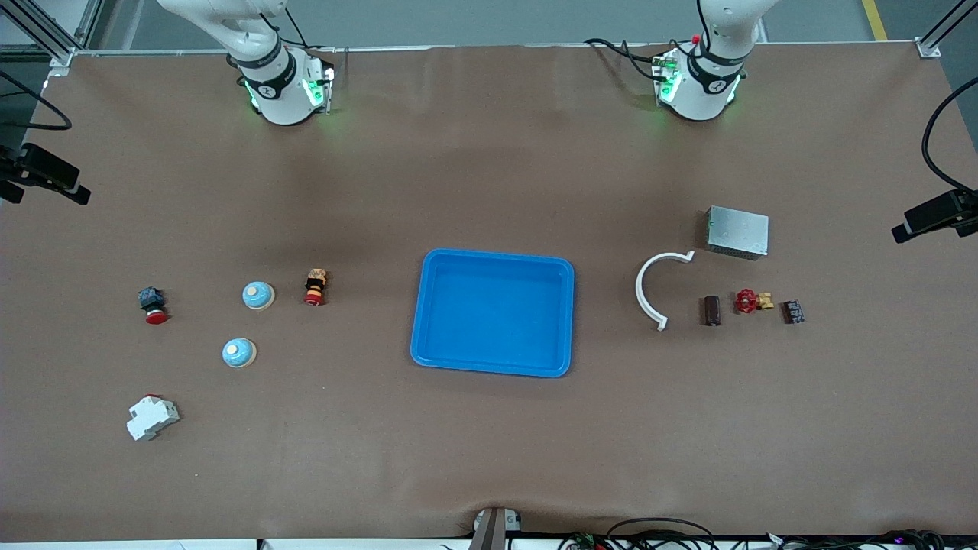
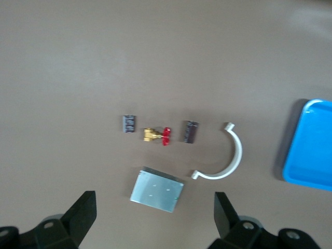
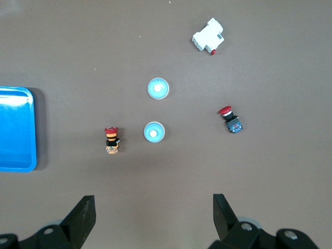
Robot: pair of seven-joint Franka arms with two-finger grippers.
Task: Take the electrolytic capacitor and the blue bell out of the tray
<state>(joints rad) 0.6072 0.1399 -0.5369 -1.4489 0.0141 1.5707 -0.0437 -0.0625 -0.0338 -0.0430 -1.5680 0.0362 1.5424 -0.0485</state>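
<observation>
Two blue-and-white dome bells [image 1: 258, 296] [image 1: 239, 352] lie toward the right arm's end of the table; the right wrist view shows them [image 3: 154, 132] [image 3: 157, 88]. Two small dark capacitors, one brownish [image 1: 711, 310] and one black [image 1: 794, 312], lie toward the left arm's end; the left wrist view shows them [image 2: 190, 131] [image 2: 129, 123]. A blue tray [image 1: 493, 312] sits empty in the middle. My left gripper [image 2: 154, 199] is open and empty, high over the metal box. My right gripper [image 3: 153, 199] is open and empty, high over bare table beside the bells. Both hands are at the side edges of the front view.
A metal box [image 1: 737, 231], a white curved clip [image 1: 649, 294] and a red-handled brass valve [image 1: 752, 301] lie by the capacitors. A red push button [image 1: 153, 304], a red-and-yellow stop button [image 1: 315, 287] and a white breaker [image 1: 152, 418] lie near the bells.
</observation>
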